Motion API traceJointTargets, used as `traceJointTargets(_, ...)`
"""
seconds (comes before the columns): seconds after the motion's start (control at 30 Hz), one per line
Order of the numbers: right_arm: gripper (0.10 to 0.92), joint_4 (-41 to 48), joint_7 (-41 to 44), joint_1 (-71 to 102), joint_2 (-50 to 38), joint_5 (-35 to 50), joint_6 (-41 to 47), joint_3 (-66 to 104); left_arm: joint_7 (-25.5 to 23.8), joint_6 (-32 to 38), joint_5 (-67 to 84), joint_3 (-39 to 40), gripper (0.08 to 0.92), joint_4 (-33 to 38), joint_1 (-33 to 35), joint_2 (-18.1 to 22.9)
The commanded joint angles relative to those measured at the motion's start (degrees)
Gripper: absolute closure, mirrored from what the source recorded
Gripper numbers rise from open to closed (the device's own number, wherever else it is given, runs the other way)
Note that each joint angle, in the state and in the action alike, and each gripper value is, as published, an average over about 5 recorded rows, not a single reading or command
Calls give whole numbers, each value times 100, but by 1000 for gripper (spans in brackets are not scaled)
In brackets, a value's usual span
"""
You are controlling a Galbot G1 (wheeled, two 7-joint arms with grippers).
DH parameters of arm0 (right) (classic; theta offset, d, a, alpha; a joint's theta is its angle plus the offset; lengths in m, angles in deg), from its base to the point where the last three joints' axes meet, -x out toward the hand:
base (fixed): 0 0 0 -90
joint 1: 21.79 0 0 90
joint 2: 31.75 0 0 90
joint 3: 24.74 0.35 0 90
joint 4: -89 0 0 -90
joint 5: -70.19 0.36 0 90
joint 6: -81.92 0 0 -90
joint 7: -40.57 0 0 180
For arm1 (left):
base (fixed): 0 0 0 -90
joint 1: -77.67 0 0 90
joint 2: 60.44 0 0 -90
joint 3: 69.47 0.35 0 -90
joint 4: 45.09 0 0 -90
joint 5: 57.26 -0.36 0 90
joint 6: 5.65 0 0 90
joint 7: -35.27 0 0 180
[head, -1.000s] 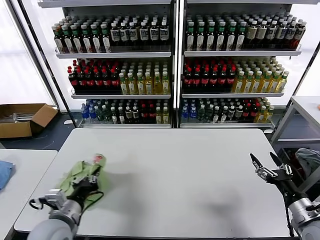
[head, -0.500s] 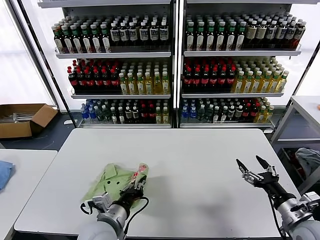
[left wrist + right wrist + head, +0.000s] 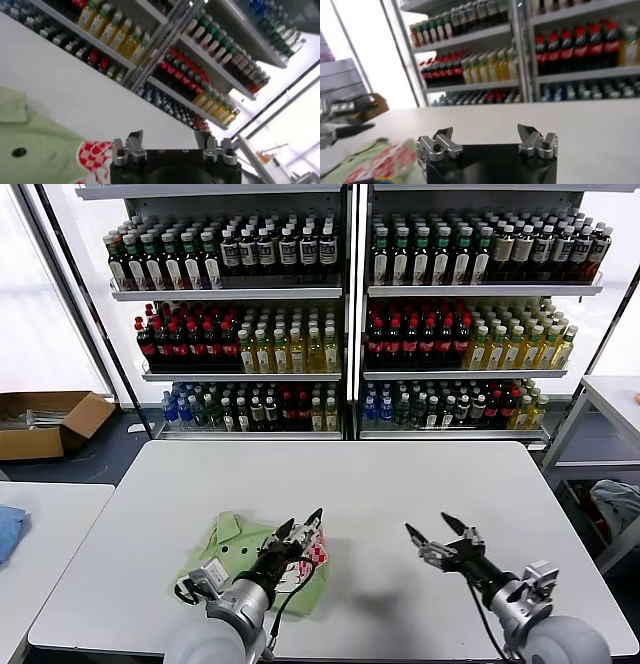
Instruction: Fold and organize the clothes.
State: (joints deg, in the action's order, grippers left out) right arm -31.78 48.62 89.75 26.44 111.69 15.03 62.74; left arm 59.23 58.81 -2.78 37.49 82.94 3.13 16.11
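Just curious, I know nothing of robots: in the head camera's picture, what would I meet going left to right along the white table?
Light green polo shirt with red-and-white checkered print → open left gripper → open right gripper.

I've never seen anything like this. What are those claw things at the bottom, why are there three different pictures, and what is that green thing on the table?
The claws are a two-armed robot's grippers. The wide picture comes from a camera on its head, looking down at a white table in front of shelves of bottled drinks. The other two pictures come from small cameras on each wrist, so each shows its own fingers up close.

The green thing is a polo shirt with a red-and-white checkered print, lying fairly flat on the table. The left gripper is over the shirt with its fingers spread apart; nothing is pinched between them. The right gripper, also open and empty, hangs above bare table to the shirt's right. So at this moment nothing is held.
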Motion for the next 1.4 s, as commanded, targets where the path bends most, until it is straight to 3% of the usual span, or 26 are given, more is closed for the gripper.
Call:
traceJointTargets(0.03,203,376,-248,-803,569,-154,524,-2262,-67,157,414,-1219,241,438,164,-405)
traceJointTargets(0.17,203,718,-287,-1109,819,-181,589,-2779,-80,108,478,-1524,184,614,350,-480)
traceJointTargets(0.47,203,1314,-605,-1475,1322,181,675,-3127,-108,55,454,-1621,177,658,413,-372)
traceJointTargets(0.57,236,1362,-685,-1524,1396,306,642,-3031,-120,53,445,-1625,177,634,407,-322)
traceJointTargets(1.03,636,1689,182,-1495,1149,541,520,-2342,-195,48,445,-1775,177,556,499,-260)
traceJointTargets(1.23,809,1597,305,-1494,827,343,936,-1987,-223,49,452,-1851,177,573,588,-293)
traceJointTargets(1.4,888,1287,545,-1403,273,42,1016,-1526,-225,48,455,-1866,177,536,567,-278)
